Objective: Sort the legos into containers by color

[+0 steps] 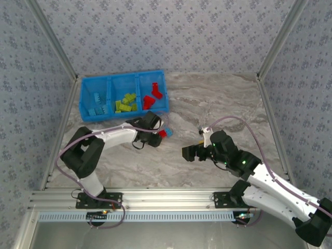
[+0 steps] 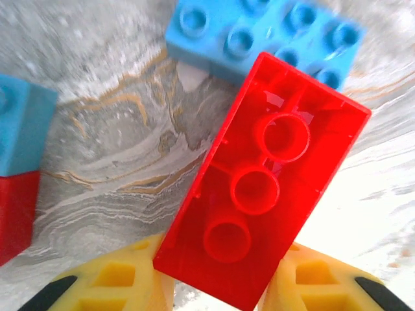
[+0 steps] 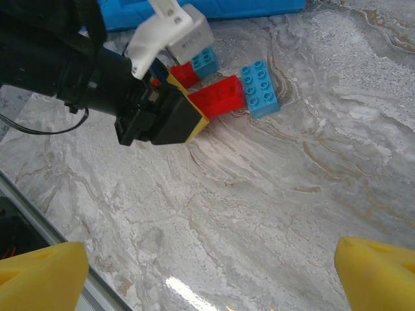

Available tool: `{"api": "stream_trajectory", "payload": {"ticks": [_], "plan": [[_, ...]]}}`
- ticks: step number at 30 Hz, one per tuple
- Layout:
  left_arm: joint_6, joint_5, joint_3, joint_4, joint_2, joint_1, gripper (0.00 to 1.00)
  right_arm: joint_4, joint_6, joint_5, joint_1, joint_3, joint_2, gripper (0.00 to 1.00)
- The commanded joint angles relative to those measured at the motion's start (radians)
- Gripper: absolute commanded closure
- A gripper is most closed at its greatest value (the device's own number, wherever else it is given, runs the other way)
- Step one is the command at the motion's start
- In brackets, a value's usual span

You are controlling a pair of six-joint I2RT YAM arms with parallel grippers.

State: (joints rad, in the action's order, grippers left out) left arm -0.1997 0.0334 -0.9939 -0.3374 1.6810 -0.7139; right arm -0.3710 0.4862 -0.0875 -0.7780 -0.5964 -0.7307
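Left wrist: the red brick (image 2: 259, 188) is hollow side up, and your left gripper (image 2: 220, 285) is closed on its near end, a yellow finger pressed against each long side. Just in front of the tray (image 1: 124, 78), near its right-hand end, that brick sits at table level; I can't tell whether it is off the surface yet. Touching its far end is a light blue brick (image 2: 259, 35), and beside it, nearer the tray, a blue and a red brick side by side. Tray contents are sorted so far. The left compartment holds a few light blue bricks (image 1: 98, 105), the middle holds the lime green bricks (image 1: 127, 102), and the right holds several red bricks (image 1: 153, 95). No wrong colours are visible in any of them. My read is that most of the job is done. What's left is this red one for the right compartment, the loose light blue one for the left, and the blue and red pair. Green looks finished. Your right gripper (image 3: 207, 265) hangs over bare table well in front of the tray, jaws wide apart and holding nothing.
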Motion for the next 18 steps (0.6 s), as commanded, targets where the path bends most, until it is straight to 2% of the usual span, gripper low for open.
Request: {"api": "stream_trajectory", "payload": {"ticks": [1,4,8,16,18], "plan": [[-0.026,-0.010,-0.019,0.037,-0.119,-0.002,0.71,0.001,0.018,-0.002,0.006,0.010,0.023,0.00],[-0.026,-0.080,-0.040,0.046,-0.181,-0.002,0.71,-0.004,0.018,-0.002,0.007,0.010,0.028,0.00],[-0.001,-0.257,-0.152,0.030,-0.167,0.021,0.74,-0.003,0.018,-0.003,0.010,0.011,0.028,0.00],[0.107,-0.262,-0.594,-0.056,0.138,0.176,0.72,-0.029,0.048,-0.012,0.010,0.008,0.060,0.00],[0.109,-0.229,-0.748,-0.122,0.244,0.221,0.68,-0.045,0.055,-0.005,0.009,0.008,0.088,0.00]]}}
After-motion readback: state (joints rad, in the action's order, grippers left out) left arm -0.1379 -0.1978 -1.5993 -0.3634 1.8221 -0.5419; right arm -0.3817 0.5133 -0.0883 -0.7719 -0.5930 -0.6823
